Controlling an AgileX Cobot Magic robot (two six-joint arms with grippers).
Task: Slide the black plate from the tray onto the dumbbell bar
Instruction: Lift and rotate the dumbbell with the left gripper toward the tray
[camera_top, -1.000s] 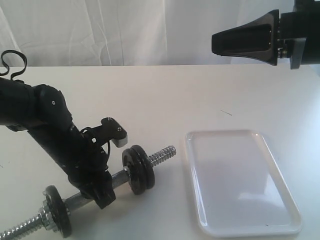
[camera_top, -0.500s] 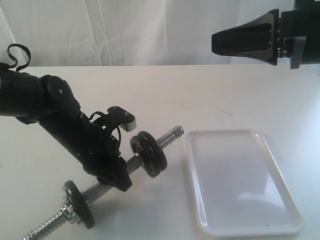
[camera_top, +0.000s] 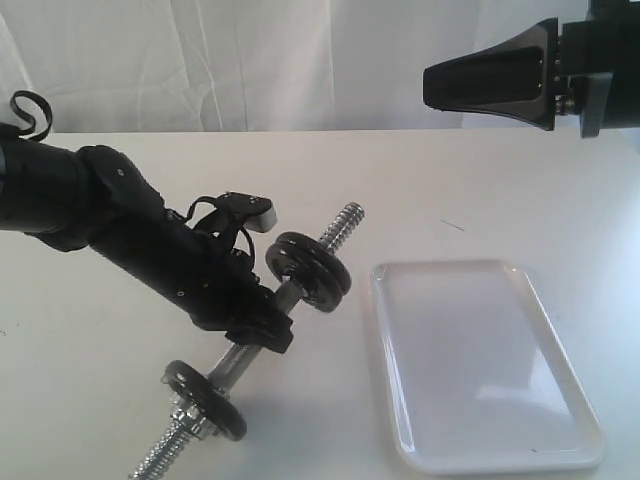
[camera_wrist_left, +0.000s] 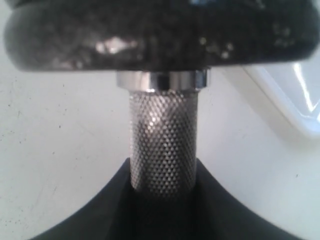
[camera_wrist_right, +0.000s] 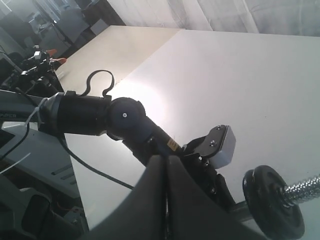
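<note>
My left gripper (camera_top: 262, 330) is shut on the knurled grip of the dumbbell bar (camera_top: 290, 292), which it holds lifted and tilted, threaded end (camera_top: 340, 222) pointing up and away. Two black plates (camera_top: 312, 270) sit side by side on the bar's upper half, and a third black plate (camera_top: 205, 400) sits near its lower end. In the left wrist view the knurled bar (camera_wrist_left: 162, 145) runs out of the jaws to a black plate (camera_wrist_left: 160, 32). The white tray (camera_top: 480, 365) lies to the right with nothing on it. My right gripper (camera_top: 430, 85) hangs high at the top right, shut on nothing.
A white cloth backdrop hangs behind the white table (camera_top: 330, 170). A corner of the tray (camera_wrist_left: 295, 95) shows in the left wrist view. The right wrist view looks down on the left arm (camera_wrist_right: 125, 122) and a black plate (camera_wrist_right: 272, 202).
The left gripper has lifted and swung the dumbbell bar, tipping its threaded end up and toward the tray; the lower plate moved right. The right gripper has stayed still.
</note>
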